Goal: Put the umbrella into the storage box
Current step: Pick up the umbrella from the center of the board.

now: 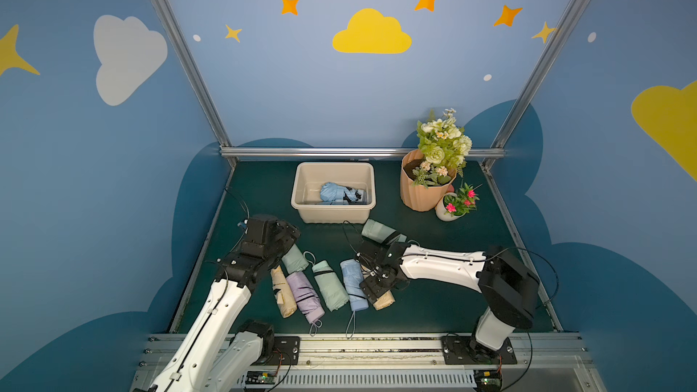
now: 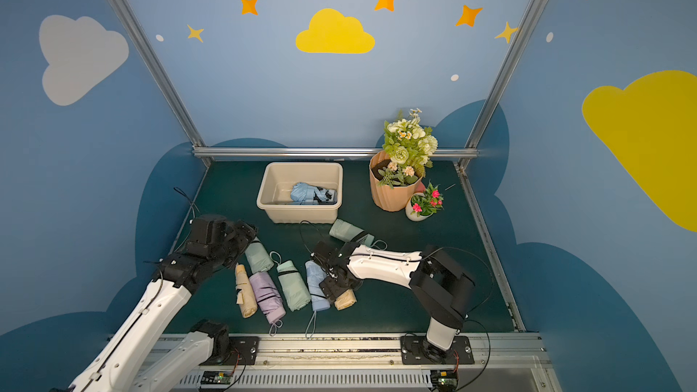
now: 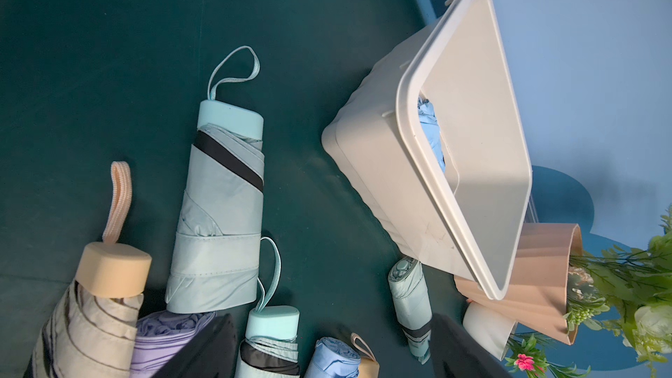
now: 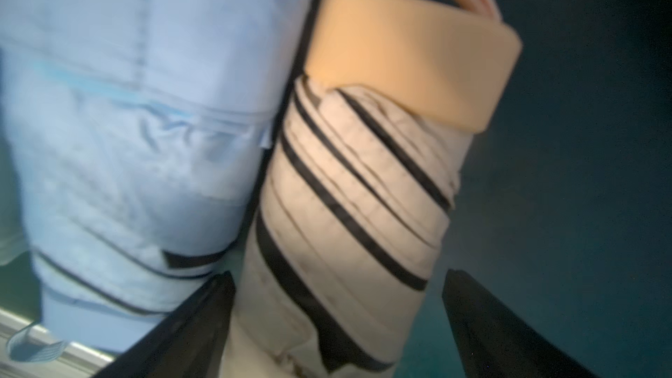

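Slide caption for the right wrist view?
Jaws open, the right gripper straddles the cream striped umbrella beside a pale blue umbrella.

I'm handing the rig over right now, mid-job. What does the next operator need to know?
Left gripper: open, empty, above the dark green mat.
Right gripper: open, jaws either side of the cream black-striped folded umbrella, not yet closed.
Cream-beige plastic storage box: holds one light blue folded umbrella.
Done: one stored.
To do: seven folded umbrellas lie on the mat, the striped one among them.
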`<action>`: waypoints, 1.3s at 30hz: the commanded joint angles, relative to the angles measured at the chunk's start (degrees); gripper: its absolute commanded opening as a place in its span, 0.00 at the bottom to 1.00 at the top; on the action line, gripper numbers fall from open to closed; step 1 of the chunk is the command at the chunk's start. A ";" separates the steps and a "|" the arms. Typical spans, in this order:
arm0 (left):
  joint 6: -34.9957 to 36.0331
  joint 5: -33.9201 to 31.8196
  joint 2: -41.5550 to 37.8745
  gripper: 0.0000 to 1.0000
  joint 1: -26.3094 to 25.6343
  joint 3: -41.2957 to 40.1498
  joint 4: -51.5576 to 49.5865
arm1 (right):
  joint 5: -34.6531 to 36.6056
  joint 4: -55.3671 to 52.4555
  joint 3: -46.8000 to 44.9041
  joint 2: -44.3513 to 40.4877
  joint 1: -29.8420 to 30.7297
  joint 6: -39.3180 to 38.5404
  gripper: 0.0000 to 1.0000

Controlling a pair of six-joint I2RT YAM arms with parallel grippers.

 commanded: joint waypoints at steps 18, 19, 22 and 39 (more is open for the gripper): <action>0.15 0.09 0.64 0.89 0.50 -0.76 2.16 | 5.26 3.57 2.80 4.72 0.49 -3.77 0.69; -0.10 0.03 0.38 0.89 0.50 -1.03 2.16 | 5.29 3.59 2.53 4.64 0.43 -3.86 0.64; -0.41 -0.21 -0.41 0.89 0.58 -1.71 2.85 | 5.75 3.36 1.43 3.29 0.42 -3.79 0.54; -3.56 1.67 1.95 0.89 0.68 -4.34 7.25 | 4.69 28.53 -9.75 -30.56 -4.36 -10.85 0.41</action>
